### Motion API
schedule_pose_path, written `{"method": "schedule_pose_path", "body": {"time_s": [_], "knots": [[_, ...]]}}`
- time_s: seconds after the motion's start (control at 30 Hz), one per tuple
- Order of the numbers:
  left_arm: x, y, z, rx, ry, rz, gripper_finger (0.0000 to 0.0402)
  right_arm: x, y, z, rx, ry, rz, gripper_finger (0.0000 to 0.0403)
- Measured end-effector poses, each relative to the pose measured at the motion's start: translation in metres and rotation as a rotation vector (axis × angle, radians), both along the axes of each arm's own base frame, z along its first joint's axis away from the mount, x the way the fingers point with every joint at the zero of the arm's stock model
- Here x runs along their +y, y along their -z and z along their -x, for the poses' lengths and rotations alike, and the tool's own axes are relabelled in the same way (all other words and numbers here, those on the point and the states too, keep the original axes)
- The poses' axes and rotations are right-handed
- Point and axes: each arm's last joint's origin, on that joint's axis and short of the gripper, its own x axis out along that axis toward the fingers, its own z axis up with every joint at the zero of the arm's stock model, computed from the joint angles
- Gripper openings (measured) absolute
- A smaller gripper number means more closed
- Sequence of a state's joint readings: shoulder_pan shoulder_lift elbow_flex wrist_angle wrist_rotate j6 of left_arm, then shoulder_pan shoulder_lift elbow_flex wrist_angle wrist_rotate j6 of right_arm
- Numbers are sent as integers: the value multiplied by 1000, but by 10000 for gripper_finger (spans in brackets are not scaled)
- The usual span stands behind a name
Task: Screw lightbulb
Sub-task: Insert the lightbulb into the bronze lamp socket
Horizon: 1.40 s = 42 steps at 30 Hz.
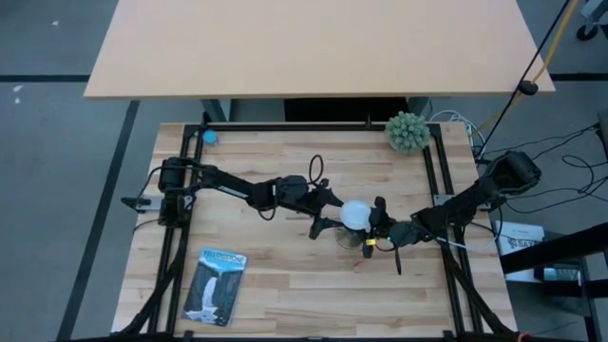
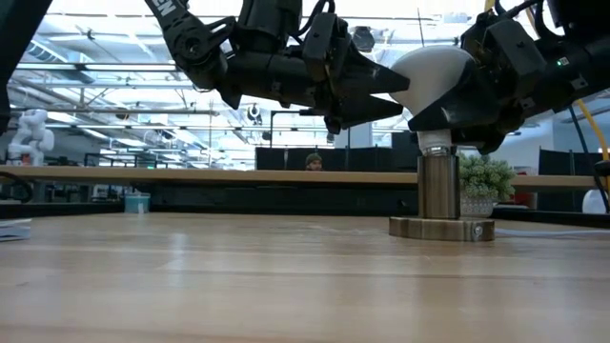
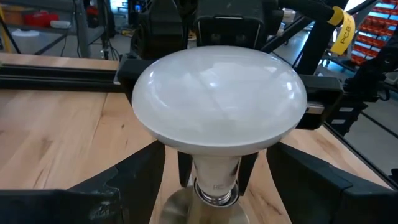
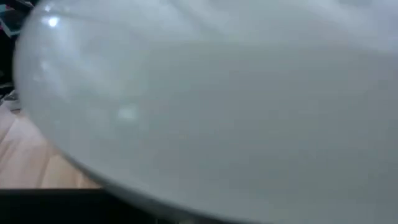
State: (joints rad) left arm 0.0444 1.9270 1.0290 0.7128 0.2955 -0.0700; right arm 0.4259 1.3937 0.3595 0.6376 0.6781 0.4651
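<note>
Lightbulb (image 4: 205,106) clamped by right claw (image 1: 372,231).

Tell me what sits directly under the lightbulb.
Under the lightbulb stands a metal socket post on a round base; its threaded end enters the post, but how deep is hidden.

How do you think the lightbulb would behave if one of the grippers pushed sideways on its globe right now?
The lightbulb looks top-heavy: a wide globe on a narrow neck above the socket post, so a side push would probably lever it at the neck. Its smooth rounded surface likely lets fingers slip. The flat round base seems small, so the whole stand might tip or slide.
</note>
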Motion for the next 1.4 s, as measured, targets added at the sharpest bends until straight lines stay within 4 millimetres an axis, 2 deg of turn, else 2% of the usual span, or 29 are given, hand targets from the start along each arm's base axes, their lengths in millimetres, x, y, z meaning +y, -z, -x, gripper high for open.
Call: {"method": "schedule_pose_path", "body": {"time_s": [0.37,0.63,1.0,1.23,1.4], "knots": [[-11,0,0,1,25,4,284,1,0,0,4,-24,-25,176],[-11,0,0,2,16,7,284,1,3,1,35,-42,-17,176],[-11,0,0,7,7,23,284,1,3,1,42,-55,16,203],[-11,0,0,11,6,23,284,-1,-8,5,19,-62,24,214],[-11,1,0,12,6,23,284,-3,-10,11,69,-60,27,214]]}}
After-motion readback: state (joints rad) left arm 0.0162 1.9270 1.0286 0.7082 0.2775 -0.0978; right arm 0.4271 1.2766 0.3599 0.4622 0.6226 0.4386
